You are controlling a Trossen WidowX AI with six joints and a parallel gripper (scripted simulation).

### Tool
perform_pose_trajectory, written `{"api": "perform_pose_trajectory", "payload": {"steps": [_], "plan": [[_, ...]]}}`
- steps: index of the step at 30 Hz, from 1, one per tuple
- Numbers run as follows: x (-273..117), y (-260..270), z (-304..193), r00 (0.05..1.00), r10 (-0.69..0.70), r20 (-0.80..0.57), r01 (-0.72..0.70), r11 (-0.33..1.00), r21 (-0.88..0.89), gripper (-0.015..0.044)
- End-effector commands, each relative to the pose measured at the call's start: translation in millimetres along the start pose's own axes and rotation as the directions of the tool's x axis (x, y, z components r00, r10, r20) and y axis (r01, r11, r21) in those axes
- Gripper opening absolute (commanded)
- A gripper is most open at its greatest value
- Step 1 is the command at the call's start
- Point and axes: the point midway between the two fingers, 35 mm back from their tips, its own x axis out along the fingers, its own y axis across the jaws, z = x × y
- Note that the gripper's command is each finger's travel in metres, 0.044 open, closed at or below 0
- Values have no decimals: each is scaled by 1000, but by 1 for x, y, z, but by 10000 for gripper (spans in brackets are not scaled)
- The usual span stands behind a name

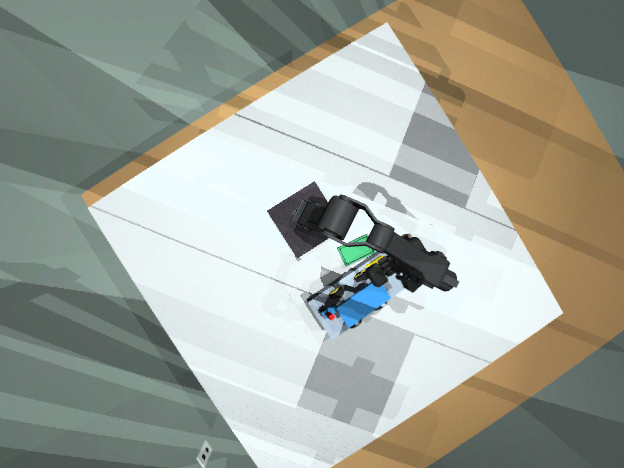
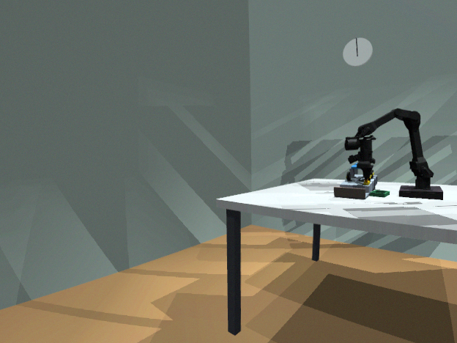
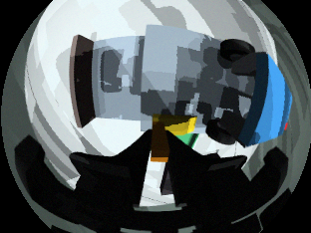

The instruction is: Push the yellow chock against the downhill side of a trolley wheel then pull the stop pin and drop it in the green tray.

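Observation:
My gripper (image 2: pixel 368 178) (image 3: pixel 157 132) points down and is shut on the orange handle of the yellow chock (image 2: pixel 367 182) (image 3: pixel 184 124). The chock is at the ramp's tray-side edge, downhill of the trolley's near wheel (image 3: pixel 221 130). A narrow gap shows between them in the wrist view; I cannot tell whether the base rests on the ramp. The blue trolley (image 1: pixel 365 303) (image 3: pixel 279 100) stands on the ramp (image 1: pixel 334 331) (image 3: pixel 159 52). The red-headed stop pin (image 1: pixel 330 316) (image 3: pixel 286 126) is at its uphill end. The green tray (image 1: pixel 352 251) (image 2: pixel 380 193) (image 3: pixel 187 140) lies beside the ramp.
A brown end board (image 2: pixel 349 192) (image 3: pixel 83 82) closes the ramp's downhill end. The arm's dark base plate (image 1: pixel 287 226) (image 2: pixel 420 192) is beyond the tray. The arm reaches over the tray side, and its wrist hangs low near the trolley's downhill end.

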Motion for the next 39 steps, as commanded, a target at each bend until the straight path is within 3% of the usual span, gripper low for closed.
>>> {"api": "perform_pose_trajectory", "payload": {"steps": [1,39], "plan": [[-1,-5,0,1000,-1,8,1,1000,-4,0],[0,-26,-1,1000,2,2,-2,1000,-1,0]]}}
